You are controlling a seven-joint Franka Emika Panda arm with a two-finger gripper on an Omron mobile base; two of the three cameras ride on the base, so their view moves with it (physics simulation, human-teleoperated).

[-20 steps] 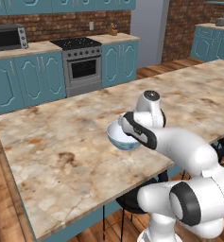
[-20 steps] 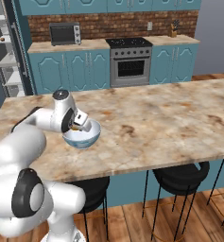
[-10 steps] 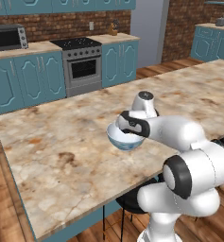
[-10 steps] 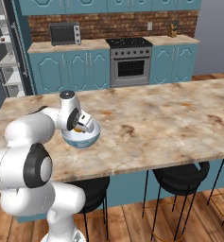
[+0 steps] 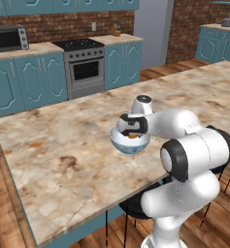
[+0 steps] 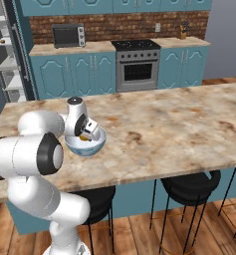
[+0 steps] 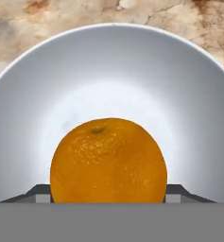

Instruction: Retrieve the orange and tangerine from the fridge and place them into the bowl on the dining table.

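The bowl (image 5: 130, 146) (image 6: 87, 147), white inside and light blue outside, stands on the beige marbled dining table (image 5: 63, 160) (image 6: 164, 129) near its front edge. My gripper (image 5: 131, 131) (image 6: 87, 131) (image 7: 108, 194) reaches down into the bowl (image 7: 108, 61). Its fingers are shut on the bright orange (image 7: 108, 160), one against each side. The orange (image 5: 132, 136) hangs just above the bowl's white floor. The fridge's white shelves (image 6: 1, 64) show at the far left. The tangerine is out of view.
Teal cabinets with a steel stove (image 5: 85, 68) (image 6: 137, 67) and a microwave (image 5: 7, 38) (image 6: 68, 35) line the back wall. Black stools (image 6: 186, 187) stand under the table's near edge. Bare stone lies all round the bowl.
The hand has stayed in the bowl with the fruit. The arm's elbow and upper links have risen.
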